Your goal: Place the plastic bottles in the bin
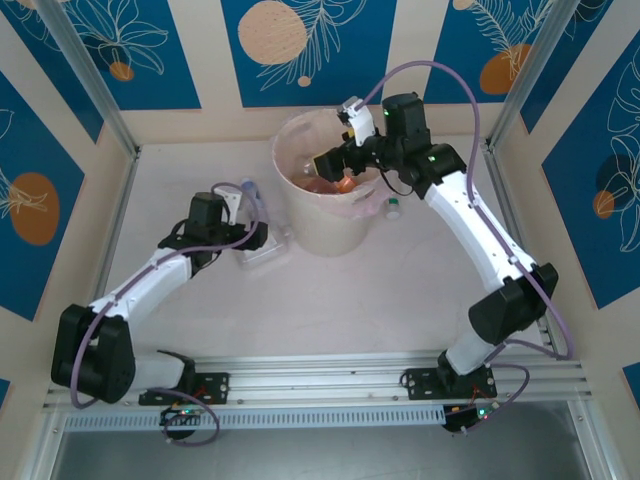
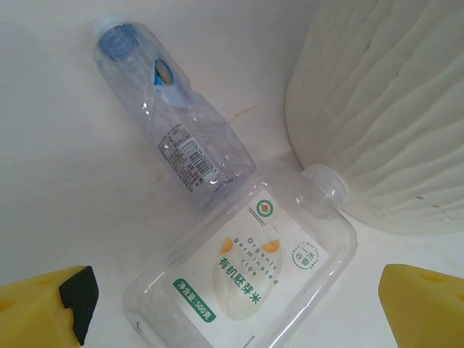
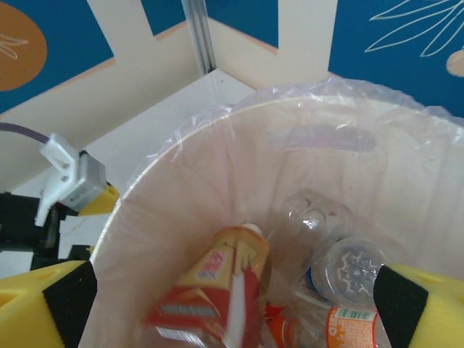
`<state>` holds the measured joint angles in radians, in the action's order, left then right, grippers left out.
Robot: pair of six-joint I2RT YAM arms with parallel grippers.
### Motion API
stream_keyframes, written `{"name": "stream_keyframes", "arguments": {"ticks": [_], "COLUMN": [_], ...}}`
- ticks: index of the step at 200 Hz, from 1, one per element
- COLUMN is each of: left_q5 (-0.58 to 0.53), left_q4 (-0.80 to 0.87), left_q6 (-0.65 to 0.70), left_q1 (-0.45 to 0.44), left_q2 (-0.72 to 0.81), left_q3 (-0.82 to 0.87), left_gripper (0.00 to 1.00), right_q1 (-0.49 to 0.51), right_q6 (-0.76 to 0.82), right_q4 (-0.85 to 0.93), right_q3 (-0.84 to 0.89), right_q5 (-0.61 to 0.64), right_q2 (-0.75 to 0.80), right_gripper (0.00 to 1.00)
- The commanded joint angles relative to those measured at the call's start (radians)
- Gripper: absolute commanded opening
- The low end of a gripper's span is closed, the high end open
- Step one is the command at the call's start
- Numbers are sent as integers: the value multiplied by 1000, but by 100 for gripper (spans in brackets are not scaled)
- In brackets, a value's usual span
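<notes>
The cream bin [image 1: 325,225] stands at the table's middle back, and its ribbed wall [image 2: 384,109] shows in the left wrist view. My right gripper [image 1: 335,165] hangs open over its mouth. Below the open fingers, a bottle with a red and yellow label [image 3: 217,283] is blurred and loose inside the lined bin [image 3: 181,217], above several other bottles. My left gripper [image 2: 235,322] is open just above a flat clear bottle with a white label [image 2: 246,268], left of the bin. A slim clear bottle with a blue cap [image 2: 170,119] lies beyond it.
One small bottle [image 1: 393,207] lies on the table against the bin's right side. Metal frame posts and blue patterned walls close in the table on three sides. The rail with both arm bases runs along the near edge.
</notes>
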<state>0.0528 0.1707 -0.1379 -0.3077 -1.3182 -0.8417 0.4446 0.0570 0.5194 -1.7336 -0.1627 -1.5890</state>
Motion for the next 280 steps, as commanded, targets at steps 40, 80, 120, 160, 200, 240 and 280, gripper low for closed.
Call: {"name": "stream_keyframes", "arguments": {"ticks": [40,80,120,160,200,240,280], "left_q5": [46,-37,-87,102,168,310,122], "left_q4": [56,65,84,259,264,120,167], "left_q6": [163,244,352,356,252,6,-8], "left_q1": [12,7,4,-2,-20,-37,-60], "left_q2": [-123,-226,-269,-334,-228,-100,-69], "left_q3": [-67,-94,-104,-196,-87,28,37], "left_gripper": [100,100,100,99,98,100,100], "right_q1": [-10,-12,-19,-32,-38,-43,-42], "right_q6": [-145,-180,-164,-166,-151,-160,-169], "right_q4": [-304,-357,-352,-323,-317,-317,-311], "right_q3": [277,423,499,530,547,534,554], "right_q5": [124,160,226,238,241,228,237], "right_q2": [257,411,506,532,524,491,495], "right_gripper": [100,99,99,100,100,100,100]}}
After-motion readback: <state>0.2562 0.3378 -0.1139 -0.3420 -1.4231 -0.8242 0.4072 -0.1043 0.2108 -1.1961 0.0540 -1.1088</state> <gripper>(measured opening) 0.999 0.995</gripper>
